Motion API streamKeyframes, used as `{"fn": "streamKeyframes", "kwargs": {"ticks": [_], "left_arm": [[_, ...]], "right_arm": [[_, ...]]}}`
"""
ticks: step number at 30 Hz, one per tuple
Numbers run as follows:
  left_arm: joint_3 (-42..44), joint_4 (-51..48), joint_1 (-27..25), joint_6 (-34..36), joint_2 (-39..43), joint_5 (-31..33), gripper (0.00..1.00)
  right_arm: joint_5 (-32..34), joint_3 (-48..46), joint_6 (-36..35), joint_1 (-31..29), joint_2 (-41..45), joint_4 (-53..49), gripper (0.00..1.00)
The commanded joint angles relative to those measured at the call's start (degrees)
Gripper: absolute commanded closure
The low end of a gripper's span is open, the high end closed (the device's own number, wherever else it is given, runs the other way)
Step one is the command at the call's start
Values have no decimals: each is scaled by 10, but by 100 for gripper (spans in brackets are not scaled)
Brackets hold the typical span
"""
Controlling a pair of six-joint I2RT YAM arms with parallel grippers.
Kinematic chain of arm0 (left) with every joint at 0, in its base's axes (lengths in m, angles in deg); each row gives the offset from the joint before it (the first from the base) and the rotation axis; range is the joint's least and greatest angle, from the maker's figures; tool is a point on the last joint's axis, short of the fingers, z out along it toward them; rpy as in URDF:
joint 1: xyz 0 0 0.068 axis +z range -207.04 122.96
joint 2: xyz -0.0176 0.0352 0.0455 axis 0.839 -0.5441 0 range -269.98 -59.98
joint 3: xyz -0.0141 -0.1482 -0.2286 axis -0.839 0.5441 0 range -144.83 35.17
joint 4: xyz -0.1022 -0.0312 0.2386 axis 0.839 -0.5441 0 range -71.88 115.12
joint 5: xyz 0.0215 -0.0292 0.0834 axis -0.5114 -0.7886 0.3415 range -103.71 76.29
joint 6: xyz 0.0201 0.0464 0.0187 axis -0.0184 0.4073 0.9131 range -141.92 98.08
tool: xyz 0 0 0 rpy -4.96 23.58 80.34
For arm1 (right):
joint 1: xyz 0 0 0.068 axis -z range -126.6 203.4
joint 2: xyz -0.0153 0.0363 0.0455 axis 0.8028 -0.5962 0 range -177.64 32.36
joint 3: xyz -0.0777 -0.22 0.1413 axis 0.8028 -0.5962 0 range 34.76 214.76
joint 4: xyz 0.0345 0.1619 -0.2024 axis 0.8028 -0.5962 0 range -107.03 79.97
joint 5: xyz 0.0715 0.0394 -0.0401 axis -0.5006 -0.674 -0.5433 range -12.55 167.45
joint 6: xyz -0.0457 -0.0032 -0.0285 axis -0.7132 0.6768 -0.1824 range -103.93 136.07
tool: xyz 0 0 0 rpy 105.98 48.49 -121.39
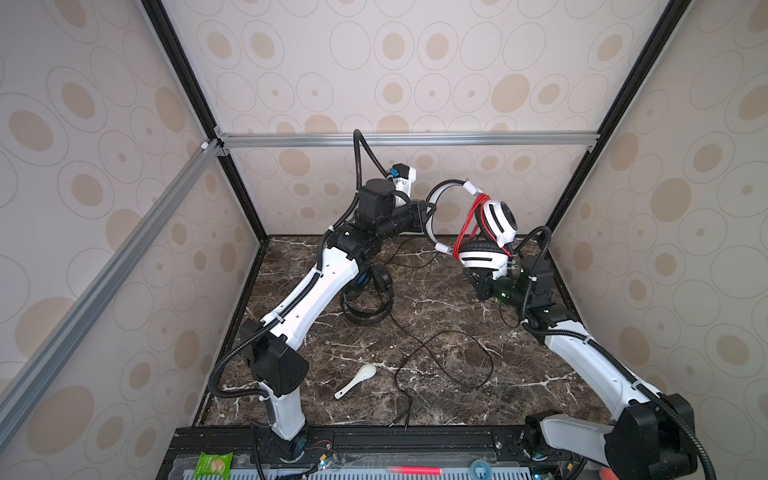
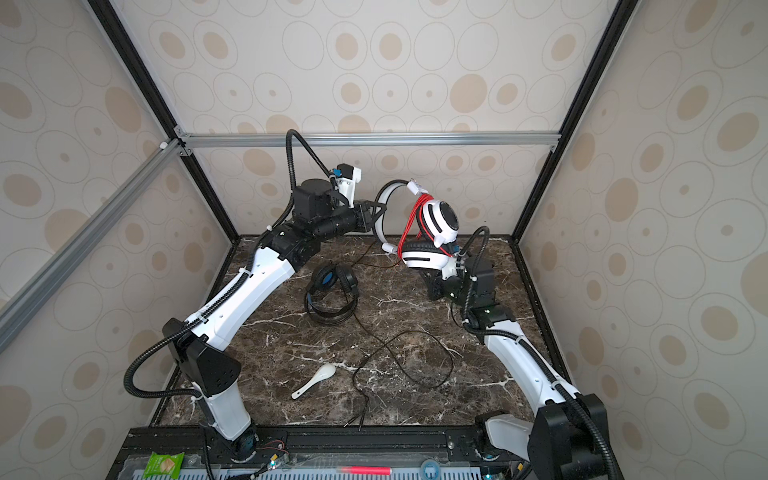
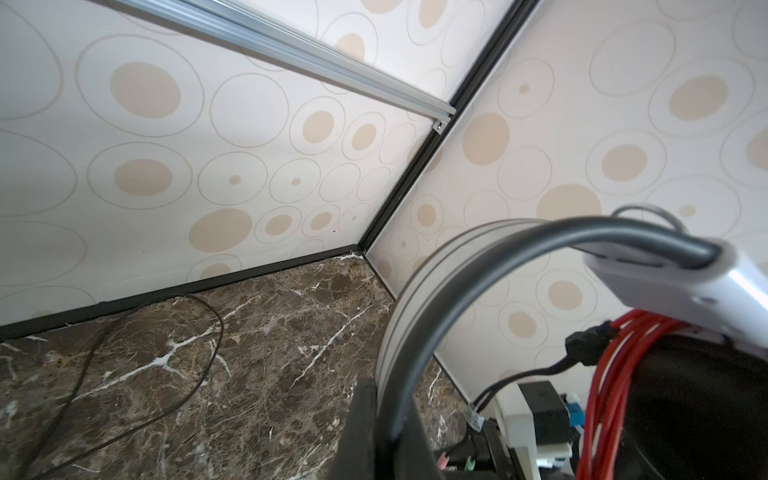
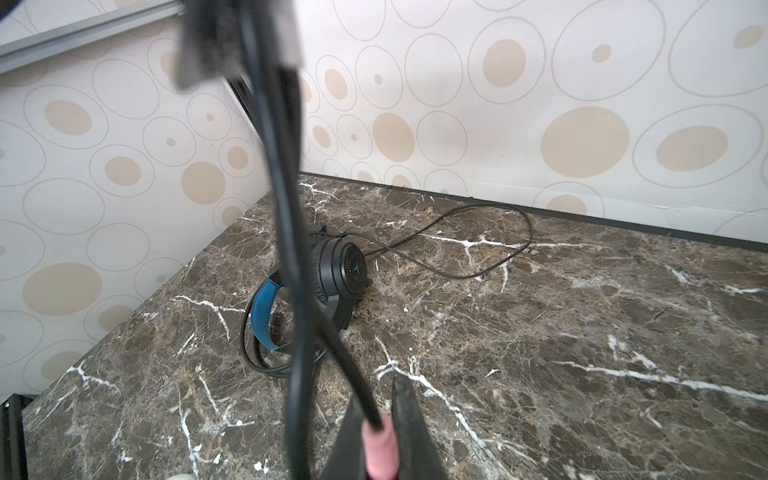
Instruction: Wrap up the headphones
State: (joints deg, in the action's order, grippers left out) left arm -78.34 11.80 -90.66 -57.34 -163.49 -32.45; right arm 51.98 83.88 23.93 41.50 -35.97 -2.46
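"Where are the white headphones (image 1: 498, 222)?"

"Off the table, raised just right of centre in both top views, in front of the back wall. The headband (image 3: 407, 303) arches out to the left and the two cups sit one above the other at the right. The red cable (image 1: 467, 226) hangs in loops beside them."

"And the pincers?"

"The left pincer (image 1: 427, 212) comes in from the left and is clenched on the headband, so the cups hang to its right. The right pincer (image 4: 379, 415) sits just under the lower cup, pinched tight on a pink plug (image 4: 379, 440) at the end of a black lead (image 4: 286, 216)."

"The other pair?"

"The black headphones (image 1: 368, 297) lie on the marble table (image 1: 540, 365), left of centre. They are below the left pincer and well apart from both pincers, with the blue lining (image 4: 262, 309) showing. Their thin black cable (image 1: 493, 365) trails loose toward the lower middle of the frame and ends near the front edge."

"Anything else?"

"A white spoon (image 1: 356, 381) lies on the table at lower centre, left of that cable's loop."
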Motion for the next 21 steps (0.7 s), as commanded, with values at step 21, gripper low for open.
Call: {"fn": "streamKeyframes", "kwargs": {"ticks": [21], "left_arm": [[-160, -41, -46, -193, -87, 336, 100]], "right_arm": [[144, 21, -99, -89, 51, -77, 100]]}}
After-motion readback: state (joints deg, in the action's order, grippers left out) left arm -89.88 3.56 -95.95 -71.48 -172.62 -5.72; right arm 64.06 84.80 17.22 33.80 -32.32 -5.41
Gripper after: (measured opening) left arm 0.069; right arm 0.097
